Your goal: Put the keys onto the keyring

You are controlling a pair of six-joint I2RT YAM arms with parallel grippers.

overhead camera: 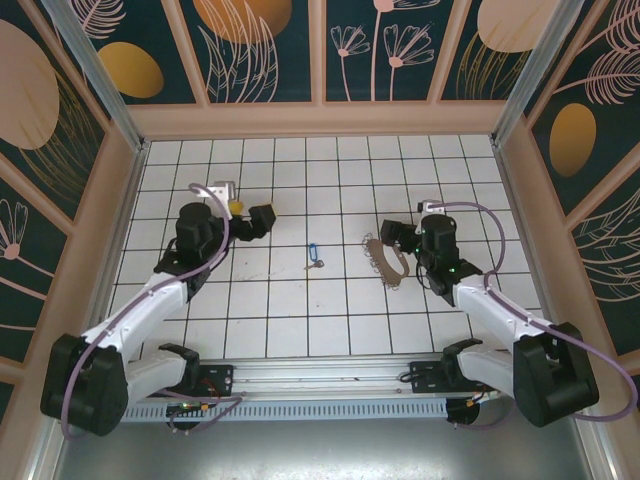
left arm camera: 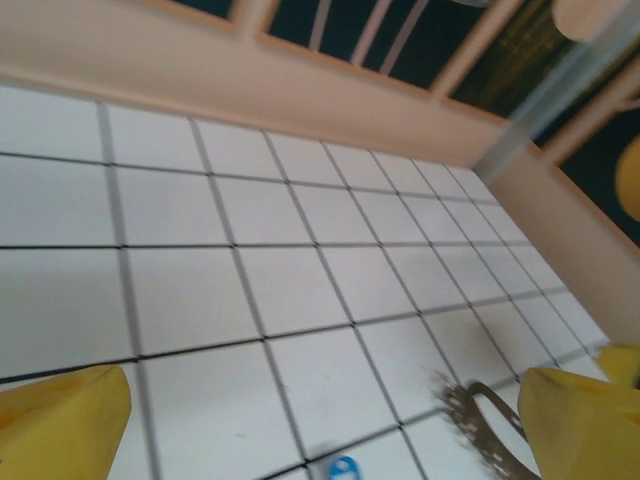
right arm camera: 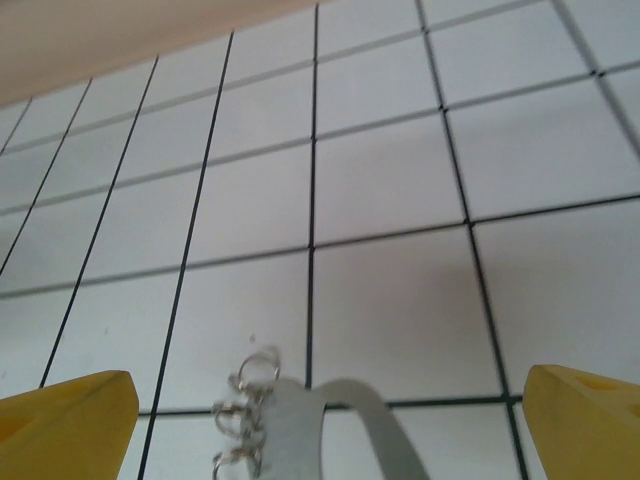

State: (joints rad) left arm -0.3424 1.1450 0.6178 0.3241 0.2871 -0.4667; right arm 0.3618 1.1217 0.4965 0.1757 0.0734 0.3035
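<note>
The key [overhead camera: 314, 254], thin and silvery with a blue oval head, lies flat on the tiled floor mid-table. Its blue head [left arm camera: 343, 466] peeks in at the bottom edge of the left wrist view. The tan-brown keyring [overhead camera: 386, 260] lies to the key's right, its silvery rings [right arm camera: 245, 400] along the left edge. My left gripper [overhead camera: 258, 218] hovers open up and left of the key, its yellow fingers [left arm camera: 62, 422] wide apart. My right gripper [overhead camera: 390, 238] stands open over the keyring's far end; the loop [right arm camera: 300, 425] lies below its fingers [right arm camera: 585, 415], not gripped.
The white tiled floor [overhead camera: 330, 320] is boxed in by tan walls [overhead camera: 320, 118] at the back and both sides. An aluminium rail [overhead camera: 320, 375] with the arm bases runs along the near edge.
</note>
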